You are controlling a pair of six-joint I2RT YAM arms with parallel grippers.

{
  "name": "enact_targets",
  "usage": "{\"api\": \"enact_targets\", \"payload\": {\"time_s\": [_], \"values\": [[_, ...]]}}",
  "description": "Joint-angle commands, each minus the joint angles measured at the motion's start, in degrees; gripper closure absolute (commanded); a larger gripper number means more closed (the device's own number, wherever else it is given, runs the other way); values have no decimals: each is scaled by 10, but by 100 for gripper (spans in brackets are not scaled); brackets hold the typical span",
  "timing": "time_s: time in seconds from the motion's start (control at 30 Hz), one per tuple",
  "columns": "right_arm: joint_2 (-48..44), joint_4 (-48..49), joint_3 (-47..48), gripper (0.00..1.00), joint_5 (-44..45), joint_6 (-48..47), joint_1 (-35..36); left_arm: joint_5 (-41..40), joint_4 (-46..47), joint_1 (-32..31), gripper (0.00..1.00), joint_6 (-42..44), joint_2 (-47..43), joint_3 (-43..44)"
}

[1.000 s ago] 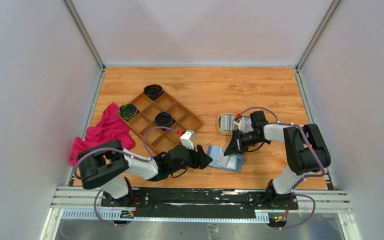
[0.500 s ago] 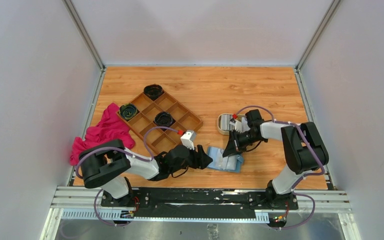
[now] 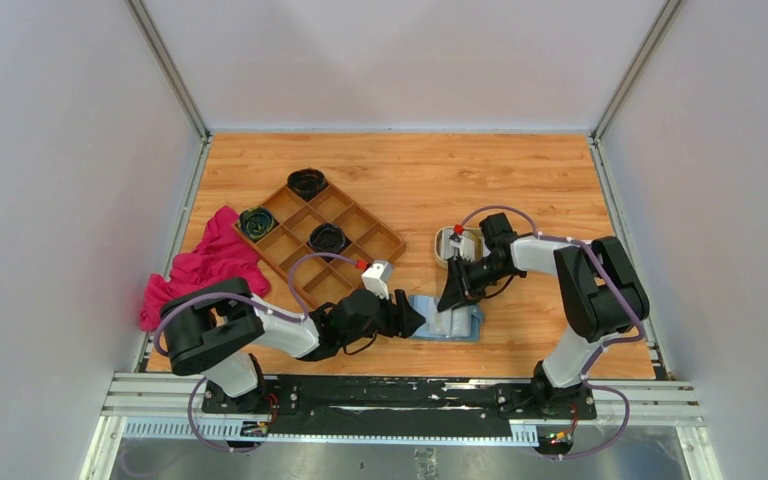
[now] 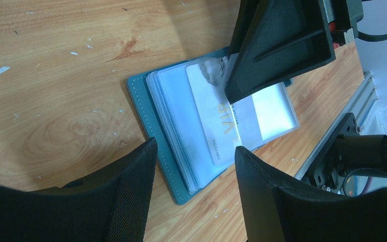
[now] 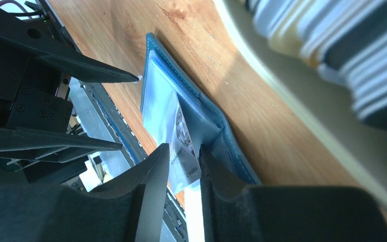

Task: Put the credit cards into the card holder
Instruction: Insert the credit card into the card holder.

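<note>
The teal card holder [image 3: 460, 326] lies open on the table, its clear sleeves [image 4: 176, 101] facing up. A whitish credit card [image 4: 209, 116] with gold letters sits partly inside a sleeve. My right gripper [image 3: 450, 303] points down at it, and its jaws stand slightly apart around the card's [image 5: 184, 136] free end, so it is open. My left gripper [image 4: 195, 148] is open too, its fingers straddling the holder's near left corner [image 4: 181, 194]. More credit cards [image 3: 452, 243] stand stacked in the cream oval tray [image 3: 440, 252].
A brown wooden compartment tray [image 3: 355, 225] with three dark round things sits at the left centre. A pink cloth [image 3: 205, 265] lies beside it at the left edge. The cream tray's rim [image 5: 282, 96] is close behind my right gripper.
My right gripper has moved slightly left over the holder and its jaws have parted from the card. The left arm and the holder have stayed in place.
</note>
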Motion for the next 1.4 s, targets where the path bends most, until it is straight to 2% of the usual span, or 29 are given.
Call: {"api": "enact_targets", "payload": {"time_s": [0.0, 0.23, 0.33, 0.73, 1.03, 1.2, 1.37], "values": [[0, -19, 7, 64, 17, -15, 14, -5, 3, 4, 38, 1, 0, 8], [-63, -38, -12, 46, 52, -40, 14, -3, 4, 5, 38, -1, -2, 5], [-79, -44, -19, 42, 66, -43, 14, -3, 4, 5, 38, -1, -5, 4], [-97, -66, -17, 34, 120, -24, 40, -3, 4, 6, 38, -4, -7, 2], [-82, -75, 2, 33, 152, 1, 93, -3, 4, 5, 38, -4, -10, 1], [-73, -80, 12, 33, 155, -2, 97, -6, 4, 5, 38, -5, -13, -3], [-97, -89, 10, 28, 172, -14, 97, -8, 4, 6, 38, -5, -16, -6]]}}
